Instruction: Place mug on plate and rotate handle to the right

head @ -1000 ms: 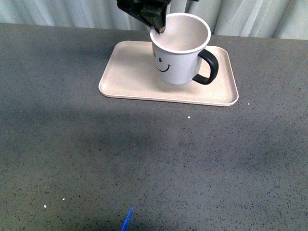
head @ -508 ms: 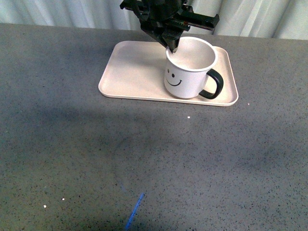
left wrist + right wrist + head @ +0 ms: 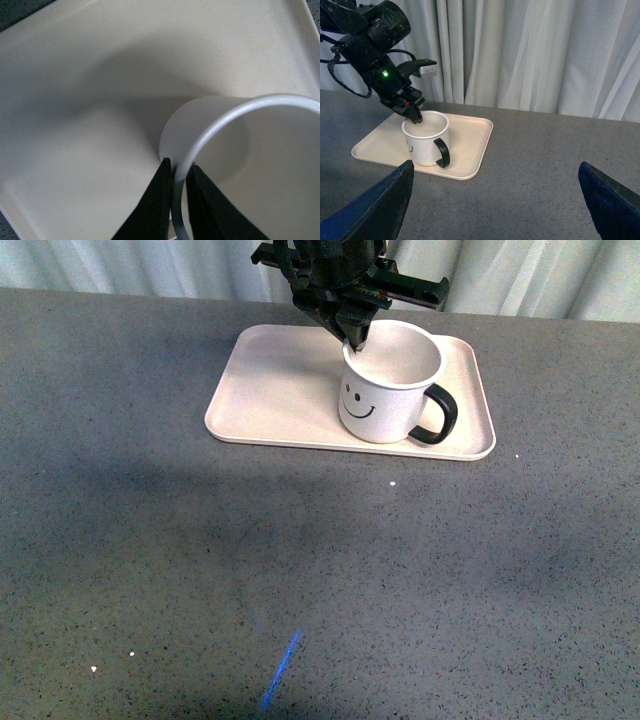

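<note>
While the mug [image 3: 385,400] stands upright on the plate [image 3: 270,390], its open mouth facing straight up, the handle [image 3: 440,415] sticks out to the right and a little toward the near side. The printed smiley face [image 3: 357,405] looks toward the near left. The mug sits on the right half of the plate, close to the near rim, with bare plate to its left. The plate lies flat at the far side of the grey speckled desk [image 3: 300,560], its long axis running left to right.

The left gripper [image 3: 354,338] reaches down from the far side onto the mug's far-left rim. In the left wrist view its jaws are narrow, one black finger [image 3: 152,210] outside the white wall and the other inside, with the rim pinched between them.

The right gripper [image 3: 497,205] hangs over the desk well to the right of the plate, its jaws spread wide and holding nothing. Pale curtains [image 3: 520,50] hang behind the desk. A thin blue streak [image 3: 280,670] shows near the desk's near edge, too blurred to identify.
</note>
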Controlling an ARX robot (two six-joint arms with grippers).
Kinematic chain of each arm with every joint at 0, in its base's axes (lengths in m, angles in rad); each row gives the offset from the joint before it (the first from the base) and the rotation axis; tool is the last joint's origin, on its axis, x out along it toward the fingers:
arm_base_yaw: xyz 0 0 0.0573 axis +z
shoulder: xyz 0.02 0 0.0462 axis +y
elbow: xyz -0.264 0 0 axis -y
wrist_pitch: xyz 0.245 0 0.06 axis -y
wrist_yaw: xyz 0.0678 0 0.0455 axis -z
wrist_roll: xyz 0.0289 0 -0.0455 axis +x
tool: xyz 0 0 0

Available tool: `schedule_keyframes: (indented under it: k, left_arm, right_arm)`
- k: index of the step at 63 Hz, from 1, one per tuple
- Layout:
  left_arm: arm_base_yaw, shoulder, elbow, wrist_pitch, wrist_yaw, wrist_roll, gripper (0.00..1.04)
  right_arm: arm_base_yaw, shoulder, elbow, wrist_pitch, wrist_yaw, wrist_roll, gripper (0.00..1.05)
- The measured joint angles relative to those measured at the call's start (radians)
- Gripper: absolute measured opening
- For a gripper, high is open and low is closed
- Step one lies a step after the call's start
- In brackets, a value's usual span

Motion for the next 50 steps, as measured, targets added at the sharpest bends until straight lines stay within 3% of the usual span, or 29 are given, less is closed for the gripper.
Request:
schedule_keyframes:
  k: [6, 15, 24, 30, 32, 34, 37, 39, 41, 45, 50]
  left_arm:
    - [0.008, -0.051, -0.089, 0.066, 0.029, 0.023, 0.37]
    - [0.039, -0.184, -0.263, 0.193, 0.062, 0.034, 0.58]
    - [0.104, -0.424, -0.526, 0.417, 0.046, 0.051, 0.81]
    - [0.158, -0.642, -0.762, 0.618, 0.092, 0.023, 0.97]
    - [0.167, -0.708, -0.838, 0.682, 0.084, 0.01, 0.96]
    - [0.168, -0.777, -0.94, 0.819, -0.013, -0.02, 0.91]
    - [0.174, -0.912, -1.167, 1.141, -0.234, -0.057, 0.81]
    - [0.183, -0.98, -1.285, 1.277, -0.305, -0.068, 0.75]
    - [0.198, -1.052, -1.405, 1.396, -0.344, -0.08, 0.7]
    - [0.265, -1.25, -1.698, 1.588, -0.325, -0.095, 0.55]
    - [0.324, -1.451, -1.958, 1.621, -0.298, -0.106, 0.38]
  right_arm:
    - [0.0, 0.0, 0.0, 0.0, 0.0, 0.0, 0.95]
    - [0.0, 0.0, 0.0, 0.0, 0.0, 0.0, 0.96]
    - [0.0, 0.0, 0.0, 0.0, 0.0, 0.0, 0.95]
    - [0.0, 0.0, 0.0, 0.0, 0.0, 0.0, 0.96]
    - [0.0, 0.0, 0.0, 0.0, 0.0, 0.0, 0.95]
    - [0.0, 0.0, 0.0, 0.0, 0.0, 0.0, 0.96]
    - [0.0, 0.0, 0.0, 0.0, -0.002, 0.0, 0.95]
    - [0.0, 0.0, 0.0, 0.0, -0.002, 0.0, 0.96]
    - [0.0, 0.0, 0.0, 0.0, -0.001, 0.0, 0.96]
    - [0.0, 0.0, 0.0, 0.0, 0.001, 0.0, 0.95]
    - [0.0, 0.0, 0.0, 0.0, 0.001, 0.0, 0.95]
